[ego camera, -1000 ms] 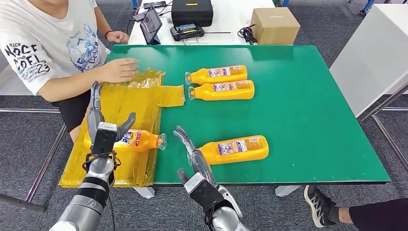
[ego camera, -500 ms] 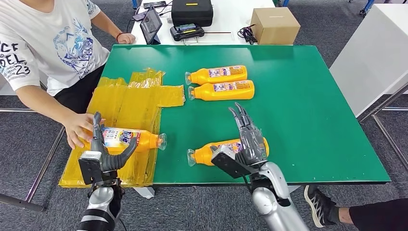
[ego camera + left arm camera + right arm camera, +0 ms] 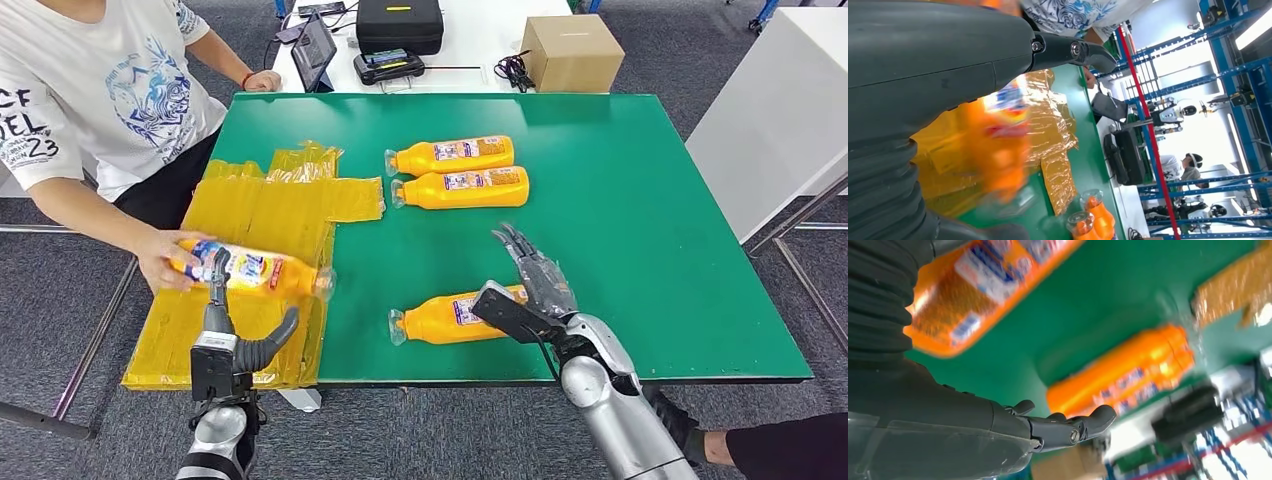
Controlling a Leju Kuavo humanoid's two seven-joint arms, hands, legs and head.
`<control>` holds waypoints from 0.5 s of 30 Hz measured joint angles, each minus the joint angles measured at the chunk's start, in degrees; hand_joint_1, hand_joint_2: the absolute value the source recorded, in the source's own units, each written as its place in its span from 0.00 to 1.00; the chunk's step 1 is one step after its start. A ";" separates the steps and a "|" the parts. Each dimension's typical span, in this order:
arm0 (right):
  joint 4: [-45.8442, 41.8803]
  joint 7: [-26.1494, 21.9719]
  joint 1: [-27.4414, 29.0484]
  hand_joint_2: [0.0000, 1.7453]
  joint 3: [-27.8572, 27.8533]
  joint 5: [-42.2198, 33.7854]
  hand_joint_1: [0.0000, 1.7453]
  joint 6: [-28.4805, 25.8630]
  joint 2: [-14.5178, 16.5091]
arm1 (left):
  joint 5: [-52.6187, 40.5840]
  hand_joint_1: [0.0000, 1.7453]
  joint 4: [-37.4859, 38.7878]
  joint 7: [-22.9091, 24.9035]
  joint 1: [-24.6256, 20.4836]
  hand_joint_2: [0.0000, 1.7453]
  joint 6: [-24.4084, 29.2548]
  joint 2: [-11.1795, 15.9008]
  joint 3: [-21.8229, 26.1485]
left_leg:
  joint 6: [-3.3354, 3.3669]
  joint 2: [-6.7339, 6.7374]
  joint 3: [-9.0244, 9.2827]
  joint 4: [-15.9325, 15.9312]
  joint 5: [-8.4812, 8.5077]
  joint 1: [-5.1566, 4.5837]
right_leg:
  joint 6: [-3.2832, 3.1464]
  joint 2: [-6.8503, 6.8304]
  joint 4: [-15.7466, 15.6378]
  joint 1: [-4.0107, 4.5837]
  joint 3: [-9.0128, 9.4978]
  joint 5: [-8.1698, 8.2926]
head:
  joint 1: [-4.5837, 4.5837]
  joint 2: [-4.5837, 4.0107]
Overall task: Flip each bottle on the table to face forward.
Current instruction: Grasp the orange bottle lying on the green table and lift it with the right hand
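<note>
Four orange bottles lie on their sides on the green table. Two lie side by side at the back, one beyond the other. The near bottle lies by the front edge; my right hand hovers over its base end, fingers spread, holding nothing. In the right wrist view a back bottle is blurred beside the straight fingers. The left bottle is on the yellow plastic sheet, held by a person's hand. My left hand stands open just in front of it.
A person sits at the table's left side. A cardboard box, a black case and a tablet stand on the white table behind. A white cabinet is to the right. The green table's right half is bare.
The person's hand has taken hold of the left bottle and shifted it left. My left hand has dropped back toward the front edge. My right hand moved well to the right over the near bottle.
</note>
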 joint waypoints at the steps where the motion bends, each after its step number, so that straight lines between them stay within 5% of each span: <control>1: 0.57 -0.01 -0.37 1.00 0.30 -1.40 0.00 1.94 -0.52 | -0.01 0.00 0.15 0.00 -0.05 1.00 0.07 0.00 -0.10 | 0.00 0.00 -0.01 0.00 0.00 -0.01 | 0.00 0.00 0.00 0.00 0.00 0.00 | -0.01 0.00; 8: 4.03 0.70 -6.76 1.00 5.25 -13.92 0.00 16.55 -7.18 | -0.07 0.00 2.56 0.00 -1.22 1.00 0.84 0.17 -2.07 | 0.08 -0.04 -0.07 0.02 0.05 -0.12 | 0.12 -0.03 0.00 -0.09 -0.01 0.08 | -0.01 0.00; 15: 4.61 5.13 -16.28 1.00 12.80 -22.40 0.00 20.94 -14.33 | 0.20 0.00 5.48 0.00 -2.51 1.00 2.58 0.42 -4.88 | 0.20 -0.04 -0.05 0.04 0.13 -0.18 | 0.18 -0.03 0.00 -0.16 -0.01 0.12 | -0.01 0.00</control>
